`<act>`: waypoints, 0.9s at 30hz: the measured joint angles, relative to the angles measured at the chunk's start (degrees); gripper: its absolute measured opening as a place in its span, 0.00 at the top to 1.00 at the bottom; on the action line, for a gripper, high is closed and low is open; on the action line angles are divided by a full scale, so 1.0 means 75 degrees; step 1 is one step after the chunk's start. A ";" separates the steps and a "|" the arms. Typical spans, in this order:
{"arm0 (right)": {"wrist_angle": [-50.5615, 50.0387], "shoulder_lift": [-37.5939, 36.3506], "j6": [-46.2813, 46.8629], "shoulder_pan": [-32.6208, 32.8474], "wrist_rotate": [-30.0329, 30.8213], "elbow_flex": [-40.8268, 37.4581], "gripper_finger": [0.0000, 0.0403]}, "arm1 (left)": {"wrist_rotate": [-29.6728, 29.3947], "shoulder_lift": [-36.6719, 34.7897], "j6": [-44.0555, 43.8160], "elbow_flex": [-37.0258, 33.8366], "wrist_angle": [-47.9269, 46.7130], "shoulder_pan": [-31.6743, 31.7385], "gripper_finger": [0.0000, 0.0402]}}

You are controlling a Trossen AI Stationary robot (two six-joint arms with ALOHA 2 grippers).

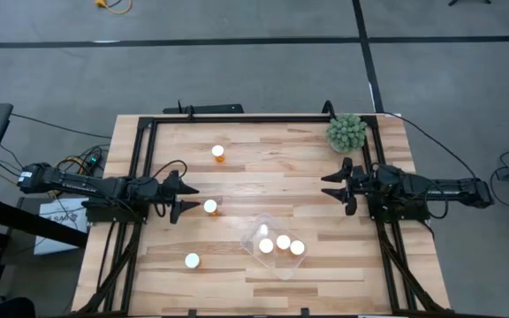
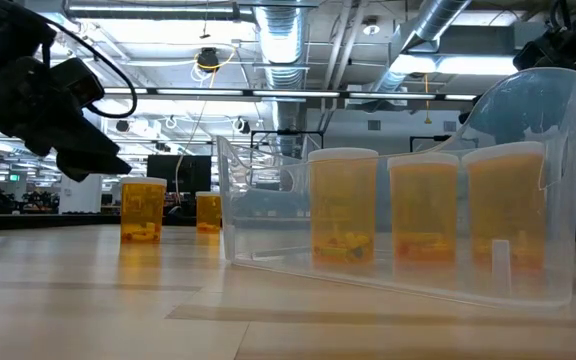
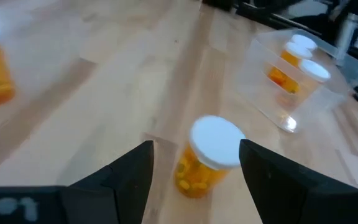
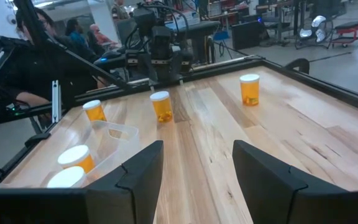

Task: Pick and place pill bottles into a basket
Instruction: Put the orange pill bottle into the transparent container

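- Three pill bottles already stand upright, side by side, inside the basket (image 1: pixel 253 231), which sits near the tabletop's (image 1: pixel 263 168) front edge, a little right of centre. One such bottle (image 1: pixel 283 242) shows its white cap from above. Judging by that, the task is about half done.
- Three more bottles are loose on the wood. One bottle (image 1: pixel 218 153) stands toward the back edge, left of centre. A second bottle (image 1: pixel 192 261) stands near the front edge, on the left. The third, the nearest bottle (image 1: pixel 210 207), stands just off the left claw's tips.
- The left claw (image 1: pixel 185 200) reaches in from the tabletop's left edge with its fingers spread wide. In the left wrist view that nearest bottle (image 3: pixel 207 155) sits upright between the two fingers, not yet touched. The spread is probably there to straddle the bottle body before closing.
- The right claw (image 1: pixel 336 186) waits by the right edge, near the green plant ball (image 1: pixel 346 132) in the back right corner. Its fingers are spread too, and it holds nothing. It looks parked out of the way so the left arm has a clear path to the basket.
- The basket is clear and open-topped, so a bottle can be lowered in from above.
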 joint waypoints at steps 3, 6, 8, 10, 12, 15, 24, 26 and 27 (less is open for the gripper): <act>0.0000 0.0000 0.0000 0.0000 0.0000 0.0000 0.54 | 0.1053 -0.0014 0.0019 0.0013 0.0045 0.0000 0.44; 0.0000 0.0000 0.0000 0.0000 0.0000 0.0000 0.54 | 0.1947 -0.0015 0.0224 0.0223 0.0091 -0.0003 0.44; 0.0000 0.0000 0.0000 0.0000 0.0000 0.0000 0.54 | 0.2325 -0.0017 0.0486 0.0438 -0.0122 -0.0006 0.44; 0.0000 0.0000 0.0000 0.0000 0.0000 0.0000 0.54 | 0.2507 -0.0017 0.0923 0.0782 -0.0614 -0.0006 0.44; 0.0000 0.0000 0.0001 0.0000 0.0000 0.0000 0.54 | 0.2518 -0.0017 0.1540 0.1209 -0.1339 -0.0057 0.44; 0.0000 0.0000 0.0000 0.0000 0.0000 0.0000 0.54 | 0.2529 -0.0017 0.2222 0.1634 -0.2261 -0.0254 0.44; 0.0000 0.0000 0.0000 0.0000 0.0000 0.0000 0.54 | 0.2302 -0.0239 0.1503 0.1645 -0.2566 -0.1983 0.44; 0.0000 0.0000 0.0000 0.0000 0.0000 0.0000 0.54 | 0.1956 -0.0240 0.1371 0.1649 -0.2638 -0.2488 0.44; 0.0000 0.0000 0.0000 0.0000 0.0000 0.0000 0.54 | 0.1747 -0.0233 0.1319 0.1649 -0.2703 -0.2746 0.44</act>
